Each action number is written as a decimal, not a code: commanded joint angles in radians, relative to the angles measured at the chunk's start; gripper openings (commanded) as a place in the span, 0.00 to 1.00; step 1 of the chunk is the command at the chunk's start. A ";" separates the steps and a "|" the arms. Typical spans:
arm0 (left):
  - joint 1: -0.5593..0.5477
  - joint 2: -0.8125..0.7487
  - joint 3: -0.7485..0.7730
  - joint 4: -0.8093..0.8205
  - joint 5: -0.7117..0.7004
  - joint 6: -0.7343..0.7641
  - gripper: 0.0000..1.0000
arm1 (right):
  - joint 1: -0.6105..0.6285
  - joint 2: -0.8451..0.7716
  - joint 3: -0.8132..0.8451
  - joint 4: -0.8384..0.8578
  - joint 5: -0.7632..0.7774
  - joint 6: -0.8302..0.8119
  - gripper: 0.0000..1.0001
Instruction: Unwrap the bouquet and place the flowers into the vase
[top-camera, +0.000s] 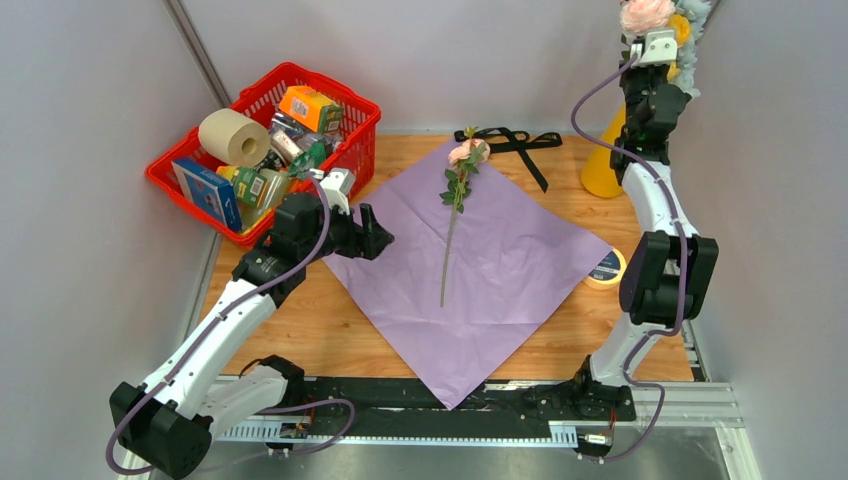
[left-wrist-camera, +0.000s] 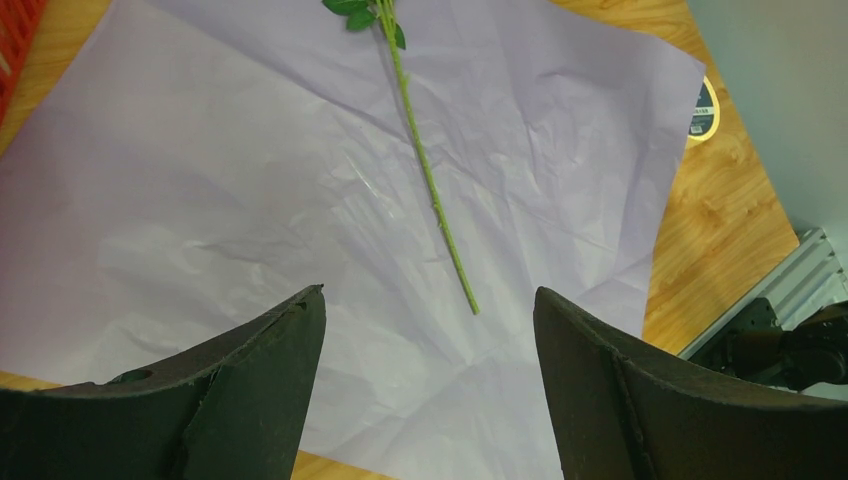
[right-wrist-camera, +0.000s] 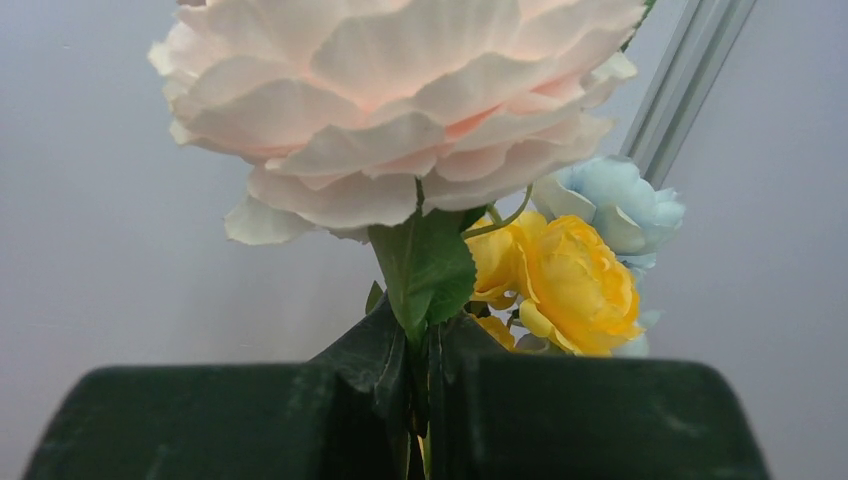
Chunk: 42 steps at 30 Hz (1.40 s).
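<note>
Where lilac wrapping paper (top-camera: 500, 270) lay spread flat on table (top-camera: 290, 330), left gripper (left-wrist-camera: 430, 300) hung over its left edge, jaws wide, nothing held. Mustard vase (top-camera: 602, 172) stood back right, part hidden. Right gripper (right-wrist-camera: 425, 400), high up at back right, was clamped tight on stems of flowers (right-wrist-camera: 400, 100): pink, yellow, blue blooms. 1 pink rose (top-camera: 467, 152) lay on paper. Black ribbon (top-camera: 515, 142) lay loose at far corner.

One lilac sheet (top-camera: 500, 265) and one loose rose (top-camera: 456, 200) are lying mid-frame. One flower bunch (top-camera: 652, 18), one vase (top-camera: 601, 170), one ribbon (top-camera: 520, 145), one basket (top-camera: 262, 108) and one tape ring (top-camera: 607, 268) are showing around them.
</note>
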 joint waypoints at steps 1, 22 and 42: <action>0.006 -0.008 -0.005 0.028 0.016 0.003 0.84 | -0.009 -0.023 -0.033 -0.031 0.025 -0.014 0.00; 0.006 -0.010 -0.008 0.030 0.007 0.003 0.84 | -0.034 -0.080 0.054 -0.046 -0.043 0.023 0.00; 0.006 -0.013 -0.007 0.028 0.005 0.007 0.84 | -0.037 -0.081 0.056 -0.068 -0.023 0.009 0.00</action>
